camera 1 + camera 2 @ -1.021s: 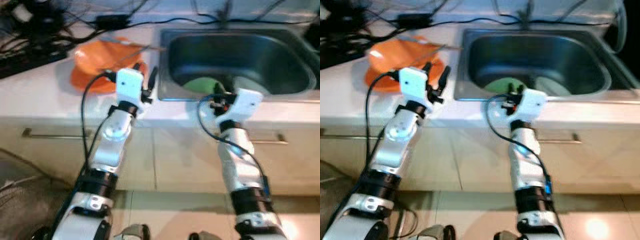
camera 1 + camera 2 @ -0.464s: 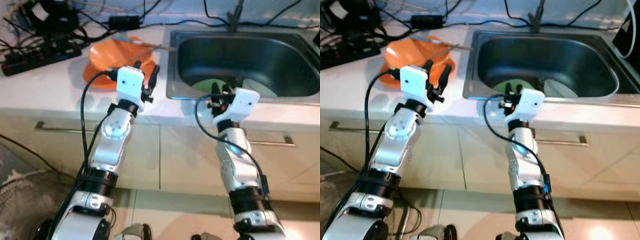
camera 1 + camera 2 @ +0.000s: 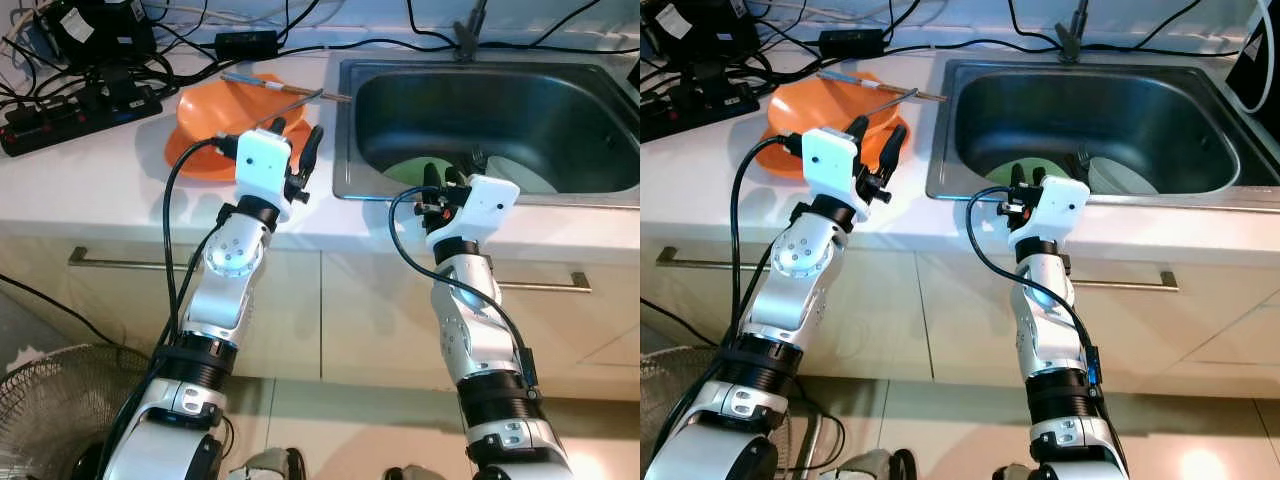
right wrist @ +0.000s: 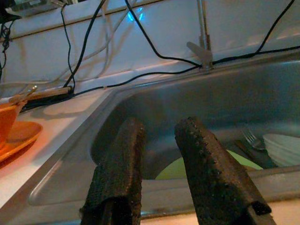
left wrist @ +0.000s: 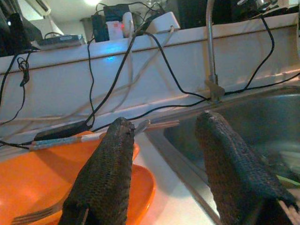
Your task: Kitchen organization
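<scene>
Left pincer fingers apart over white counter, beside orange plastic plate; left wrist view reveals fork on it. Right pincer fingers apart at steel sink rim; green plate, white bowl inside.

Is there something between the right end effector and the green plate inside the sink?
Only the sink's front rim. The right end effector, fingers apart, hangs just at that rim, and the green plate lies on the sink floor right behind it. To reach the plate it would probably have to go over the rim and down.
</scene>
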You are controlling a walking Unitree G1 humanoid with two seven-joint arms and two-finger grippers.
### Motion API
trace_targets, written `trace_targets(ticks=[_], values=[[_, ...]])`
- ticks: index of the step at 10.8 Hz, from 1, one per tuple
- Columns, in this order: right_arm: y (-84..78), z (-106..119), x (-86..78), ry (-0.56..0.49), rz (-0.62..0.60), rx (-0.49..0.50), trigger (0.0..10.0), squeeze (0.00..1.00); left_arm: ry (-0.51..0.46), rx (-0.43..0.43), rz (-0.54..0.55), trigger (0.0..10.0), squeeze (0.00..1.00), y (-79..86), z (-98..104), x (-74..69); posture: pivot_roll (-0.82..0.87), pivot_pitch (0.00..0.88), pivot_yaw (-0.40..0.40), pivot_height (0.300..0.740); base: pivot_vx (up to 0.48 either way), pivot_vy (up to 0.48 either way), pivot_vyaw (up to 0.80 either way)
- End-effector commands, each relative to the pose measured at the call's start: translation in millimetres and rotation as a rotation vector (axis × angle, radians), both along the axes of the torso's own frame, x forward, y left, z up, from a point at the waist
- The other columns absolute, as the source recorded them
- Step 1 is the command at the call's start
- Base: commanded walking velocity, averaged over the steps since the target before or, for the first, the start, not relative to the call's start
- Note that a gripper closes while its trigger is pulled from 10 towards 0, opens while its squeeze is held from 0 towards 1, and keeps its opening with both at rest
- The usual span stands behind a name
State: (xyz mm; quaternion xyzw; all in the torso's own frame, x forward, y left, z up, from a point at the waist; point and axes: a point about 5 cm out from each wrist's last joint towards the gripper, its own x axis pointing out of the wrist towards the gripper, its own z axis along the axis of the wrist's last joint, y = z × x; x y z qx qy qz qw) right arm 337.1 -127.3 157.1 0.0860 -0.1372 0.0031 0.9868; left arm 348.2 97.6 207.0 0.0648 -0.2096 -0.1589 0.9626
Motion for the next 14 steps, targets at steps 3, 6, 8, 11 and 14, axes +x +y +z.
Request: trace_targets(ticks=[3, 6, 8, 11, 14], values=[[1.7, 1.5, 1.7, -0.007, 0.001, 0.000, 10.0, 0.00, -0.014, 0.017, -0.010, 10.0, 0.00, -1.7, 2.4, 1.2, 0.01, 0.066, 0.055, 0.740, 0.175, 0.000, 0.14], [2.3, 1.4, 2.1, -0.009, -0.002, 0.006, 10.0, 0.00, -0.017, 0.018, -0.016, 10.0, 0.00, -2.4, 3.3, 1.5, 0.01, 0.067, 0.056, 0.740, 0.292, 0.000, 0.00], [1.1, 1.9, 2.5, -0.011, -0.004, 0.014, 10.0, 0.00, -0.019, 0.020, -0.016, 10.0, 0.00, -2.4, 3.5, 1.7, 0.01, 0.065, 0.056, 0.740, 0.298, 0.000, 0.00], [2.9, 2.0, 2.3, -0.015, 0.001, 0.004, 10.0, 0.00, -0.026, 0.024, -0.024, 10.0, 0.00, -3.6, 4.3, 1.2, 0.01, 0.063, 0.057, 0.740, 0.301, 0.000, 0.00], [3.0, 1.9, 2.3, -0.017, 0.003, -0.005, 10.0, 0.00, -0.029, 0.024, -0.027, 10.0, 0.00, -4.1, 4.7, 1.1, 0.01, 0.065, 0.056, 0.740, 0.300, 0.000, 0.00]])
